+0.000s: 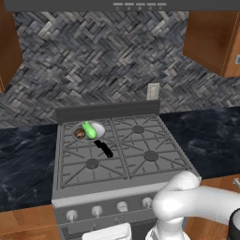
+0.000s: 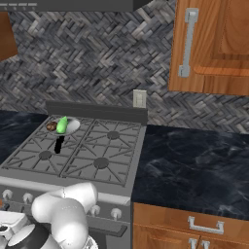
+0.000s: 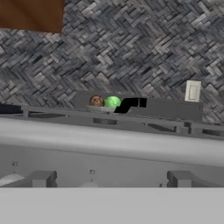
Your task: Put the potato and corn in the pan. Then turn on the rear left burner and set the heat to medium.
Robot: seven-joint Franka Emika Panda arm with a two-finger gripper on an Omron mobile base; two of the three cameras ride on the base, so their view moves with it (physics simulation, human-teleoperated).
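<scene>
The potato [image 1: 79,134] lies in the pan [image 1: 97,127], at its left side, with the corn [image 1: 90,131] just beside it on the right, the green cob lying aslant across the pan's middle. From the right base view the same pair shows: potato [image 2: 51,126] at the left, corn [image 2: 62,125] next to it, both inside the pan [image 2: 72,127]. The pan's short black handle [image 1: 105,149] points toward the front of the stove. The pan sits on the rear left burner [image 1: 82,125], whose grate bars show around it. The three other burners carry nothing: the front left burner [image 1: 92,163], the rear right burner [image 1: 138,129] and the front right burner [image 1: 151,155].

Along the stove's front panel runs a row of round knobs [image 1: 97,211]. Dark marbled bench [image 1: 26,164] flanks the stove on both sides. Behind it rises a herringbone tile wall with a pale wall outlet [image 1: 153,91], and wooden cabinets [image 2: 214,46] hang above.

From the hand view, taken low at the stove's front edge, the potato [image 3: 96,101] and corn [image 3: 112,103] peek over the grates, the outlet [image 3: 192,91] off to the right. The hand's fingers are spread wide and grip nothing; the white arm [image 1: 197,201] hangs low in front of the stove.
</scene>
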